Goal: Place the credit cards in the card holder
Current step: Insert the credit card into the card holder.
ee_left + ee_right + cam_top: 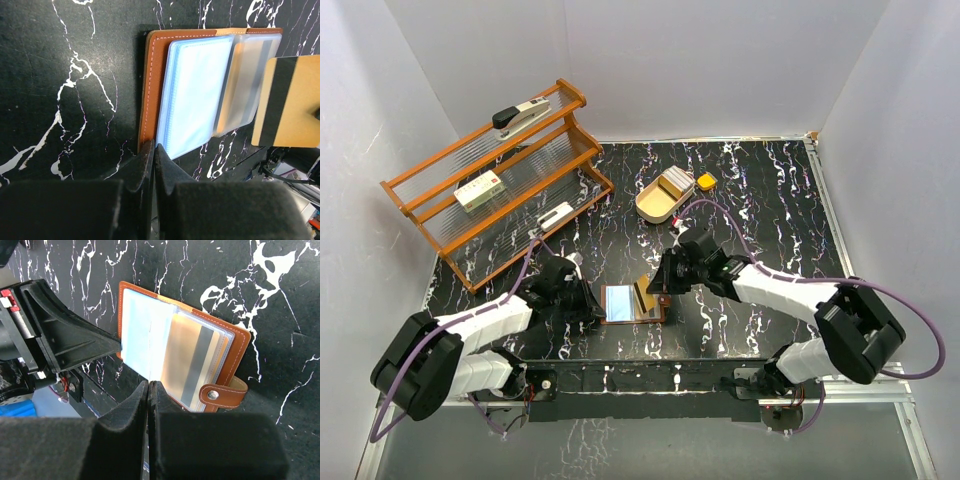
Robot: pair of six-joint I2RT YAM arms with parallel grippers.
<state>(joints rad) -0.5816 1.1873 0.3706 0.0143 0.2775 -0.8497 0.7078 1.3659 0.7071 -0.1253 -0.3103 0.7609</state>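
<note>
The brown leather card holder [632,303] lies open on the black marble table, its clear sleeves up. It also shows in the left wrist view [150,85] and the right wrist view [235,347]. One sleeve holds a tan card with a grey stripe [192,365]. My left gripper [154,148] is shut, its tips resting on the holder's left edge [592,298]. My right gripper [149,385] is shut on a tan credit card with a dark stripe [290,100] and holds it on edge over the holder's right half [644,293]. More cards [676,183] lie in the oval tray.
A tan oval wooden tray [653,208] stands behind the holder, with a small yellow block [706,181] beside it. A wooden rack [420,195] at the back left carries a stapler [520,115] and a white-and-green box [478,190].
</note>
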